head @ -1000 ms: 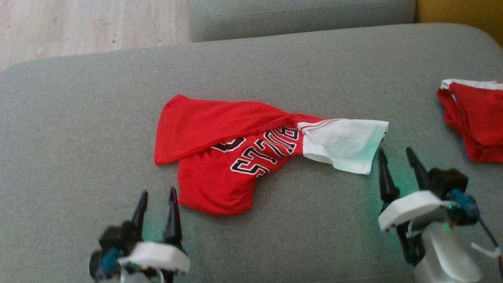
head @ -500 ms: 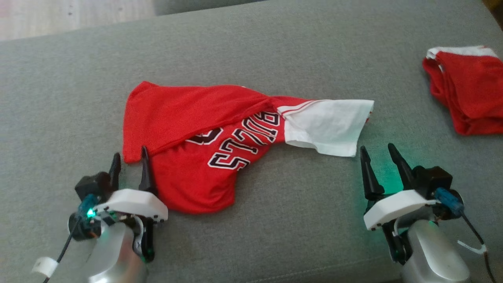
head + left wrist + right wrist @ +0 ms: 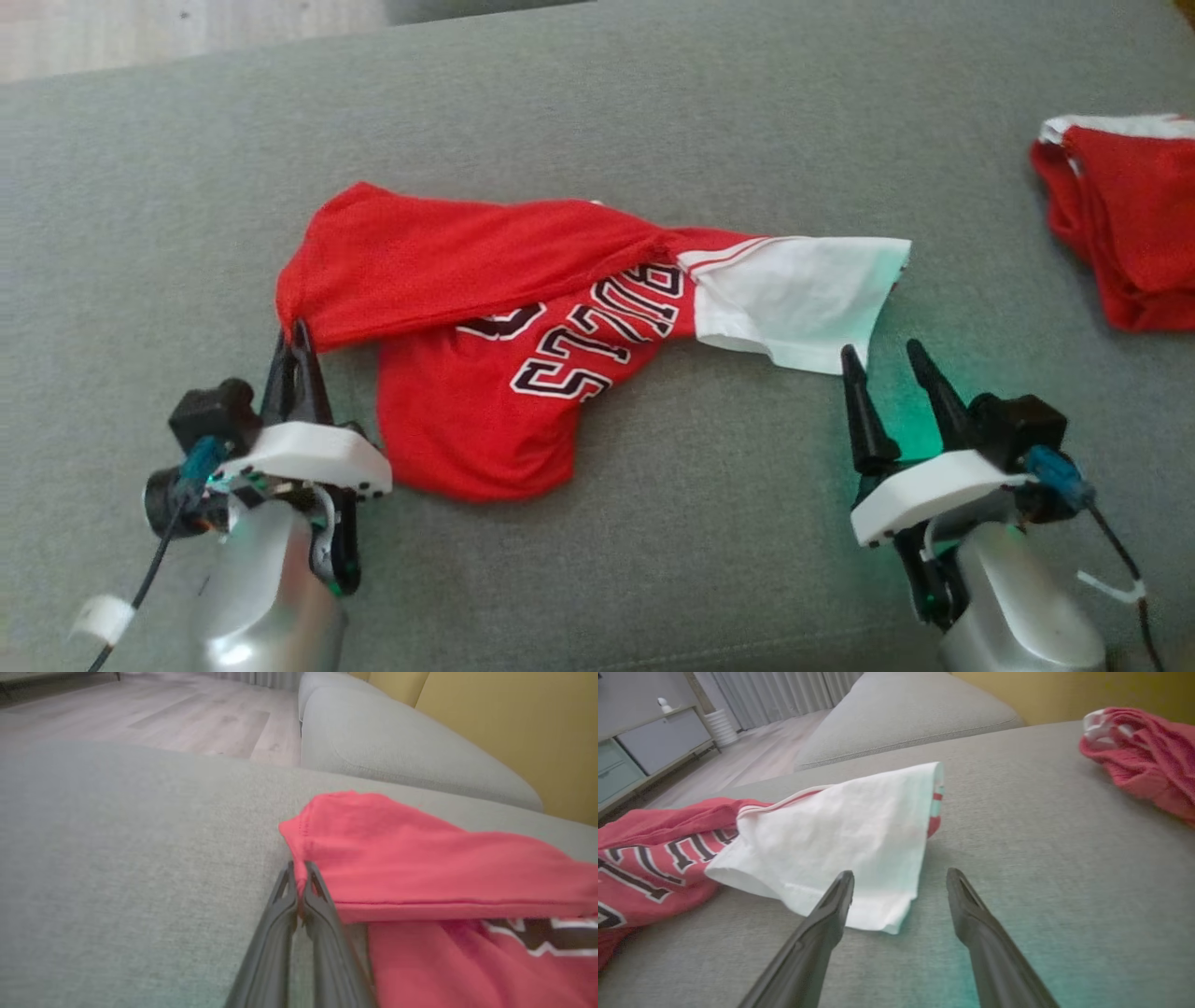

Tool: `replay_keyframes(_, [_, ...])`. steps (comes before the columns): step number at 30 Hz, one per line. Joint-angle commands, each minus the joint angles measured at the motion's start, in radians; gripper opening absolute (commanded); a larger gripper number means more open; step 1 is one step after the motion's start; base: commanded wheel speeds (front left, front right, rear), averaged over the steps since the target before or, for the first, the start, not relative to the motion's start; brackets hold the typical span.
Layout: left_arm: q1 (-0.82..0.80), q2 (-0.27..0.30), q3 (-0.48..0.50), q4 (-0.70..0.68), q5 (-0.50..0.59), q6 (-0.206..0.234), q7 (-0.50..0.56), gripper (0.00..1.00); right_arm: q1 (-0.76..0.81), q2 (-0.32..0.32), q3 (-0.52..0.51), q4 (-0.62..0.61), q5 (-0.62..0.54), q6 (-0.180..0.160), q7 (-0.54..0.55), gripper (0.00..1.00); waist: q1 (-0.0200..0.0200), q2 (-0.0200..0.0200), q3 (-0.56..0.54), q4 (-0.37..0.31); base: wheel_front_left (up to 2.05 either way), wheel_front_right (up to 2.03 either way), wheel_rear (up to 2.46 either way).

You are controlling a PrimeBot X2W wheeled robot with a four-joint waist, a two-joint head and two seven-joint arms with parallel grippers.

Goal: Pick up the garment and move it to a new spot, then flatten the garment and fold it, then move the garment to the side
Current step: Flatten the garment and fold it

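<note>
The garment [image 3: 485,280] is a red shirt with black-and-white lettering and a white sleeve [image 3: 794,299], lying crumpled on the grey cushion [image 3: 653,121]. My left gripper [image 3: 291,329] is shut on the garment's lower left corner. In the left wrist view the two fingers [image 3: 299,891] pinch the red hem [image 3: 303,835] between their tips. My right gripper [image 3: 880,353] stands open just below the white sleeve's lower corner. In the right wrist view its gap [image 3: 900,879] lies at the edge of the white sleeve [image 3: 845,835], the left finger over the cloth.
A second red garment with white trim [image 3: 1120,224] lies bunched at the cushion's right edge, also in the right wrist view [image 3: 1143,756]. Another grey cushion [image 3: 397,751] lies beyond, with wood floor [image 3: 140,28] at the far left and a yellow sofa backrest.
My left gripper has moved up to the garment's lower left corner and shut on it. The right gripper stays open near the white sleeve. The head camera has shifted.
</note>
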Motion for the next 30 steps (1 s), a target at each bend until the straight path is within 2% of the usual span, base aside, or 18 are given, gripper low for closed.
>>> replay_keyframes(1, [0.022,0.016,0.044,-0.066,0.013,0.009,-0.005,0.00,-0.013,0.005,0.032,-0.019,0.012,0.004,-0.007,1.00,-0.0001,0.0000,-0.016,0.022,0.00,0.00,0.00])
replay_keyframes(6, [0.094,0.015,0.051,-0.141,0.010,0.005,-0.005,0.00,0.002,0.005,0.044,0.001,0.028,0.004,-0.007,1.00,-0.0001,0.0000,-0.039,0.051,0.00,0.00,0.00])
replay_keyframes(12, [0.158,0.014,0.042,-0.163,-0.009,0.019,-0.005,0.00,0.010,0.005,0.043,0.020,0.030,0.004,-0.007,1.00,-0.0001,0.0000,-0.057,0.071,0.00,0.00,0.00])
replay_keyframes(14, [0.174,0.014,0.042,-0.176,-0.009,0.026,-0.005,0.96,0.008,0.005,0.037,0.018,0.031,0.004,-0.007,1.00,-0.0001,0.0000,-0.058,0.071,0.00,0.00,0.00])
replay_keyframes(15, [0.183,0.014,0.040,-0.184,-0.010,0.029,-0.005,1.00,0.005,0.005,0.032,0.017,0.033,0.004,-0.007,1.00,-0.0001,0.0000,-0.057,0.070,0.00,0.00,0.00])
replay_keyframes(21, [0.236,0.014,0.000,-0.251,-0.015,0.048,-0.005,1.00,-0.039,0.005,-0.003,0.036,0.029,0.004,-0.007,1.00,-0.0001,0.0000,-0.042,0.080,0.00,0.00,0.00])
replay_keyframes(30, [0.257,0.014,-0.087,-0.284,-0.027,0.060,-0.005,1.00,-0.134,0.005,-0.039,0.233,0.023,0.004,-0.007,1.00,-0.0001,0.0000,-0.018,0.127,0.00,0.00,0.00])
